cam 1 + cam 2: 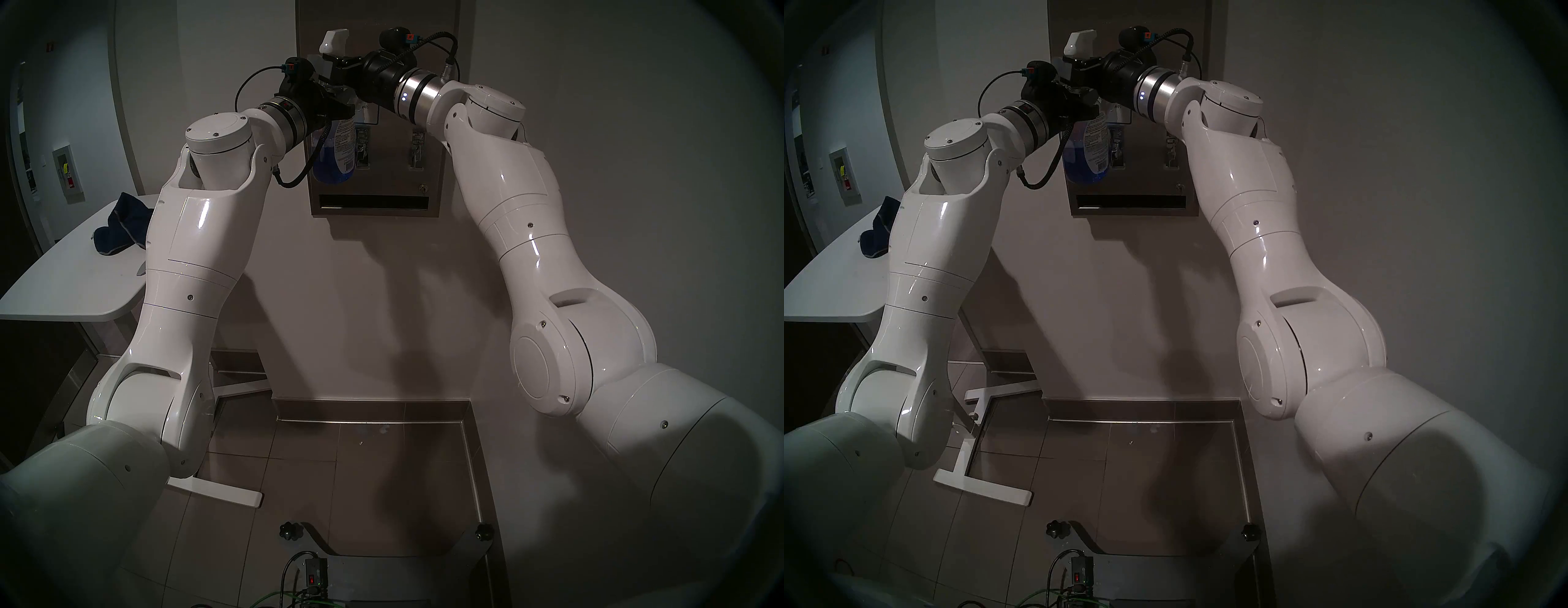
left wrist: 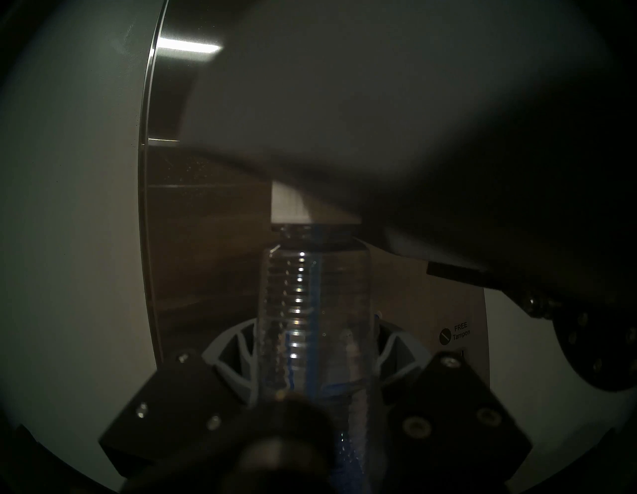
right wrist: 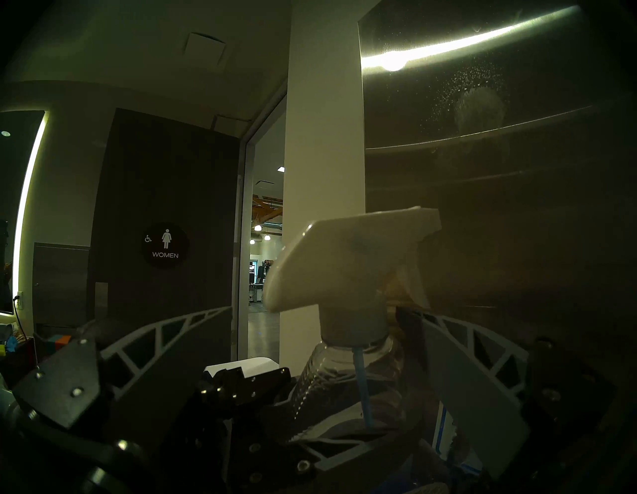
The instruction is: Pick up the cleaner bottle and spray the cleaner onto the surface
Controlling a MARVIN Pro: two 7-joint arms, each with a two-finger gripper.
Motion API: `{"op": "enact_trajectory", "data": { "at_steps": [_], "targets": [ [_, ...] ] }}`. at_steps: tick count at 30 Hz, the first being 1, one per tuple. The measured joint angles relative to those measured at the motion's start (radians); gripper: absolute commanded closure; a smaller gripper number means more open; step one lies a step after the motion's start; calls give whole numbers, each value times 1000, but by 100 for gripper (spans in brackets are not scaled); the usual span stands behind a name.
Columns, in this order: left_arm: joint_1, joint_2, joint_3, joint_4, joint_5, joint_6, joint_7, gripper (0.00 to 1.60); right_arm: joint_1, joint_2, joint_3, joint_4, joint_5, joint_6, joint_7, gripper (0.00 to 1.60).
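My left gripper (image 1: 335, 112) is shut on the upper body of the cleaner bottle (image 1: 335, 157) and holds it upright in front of the steel dispenser panel (image 1: 424, 25). In the left wrist view the fingers (image 2: 234, 362) press both sides of the clear ribbed bottle (image 2: 310, 310). Blue liquid fills its lower half. My right gripper (image 1: 335, 70) is open and straddles the neck below the white trigger head (image 3: 344, 269), one finger (image 3: 475, 379) beside the trigger lever. A white foamy blob of cleaner (image 3: 479, 107) with fine speckles sits on the steel.
Two chrome levers (image 1: 418, 148) and a dark slot (image 1: 373, 201) are on the panel's lower part. A white table (image 1: 63, 276) with a dark blue cloth (image 1: 123, 225) stands at my left. A door with a WOMEN sign (image 3: 165, 245) is further left.
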Motion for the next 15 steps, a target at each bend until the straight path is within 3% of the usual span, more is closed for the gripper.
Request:
{"op": "enact_trajectory", "data": {
  "at_steps": [15],
  "targets": [
    [-5, -4, -7, 5, 6, 5, 1, 160, 94, -5, 7, 130, -1, -19, 28, 0]
  ]
}}
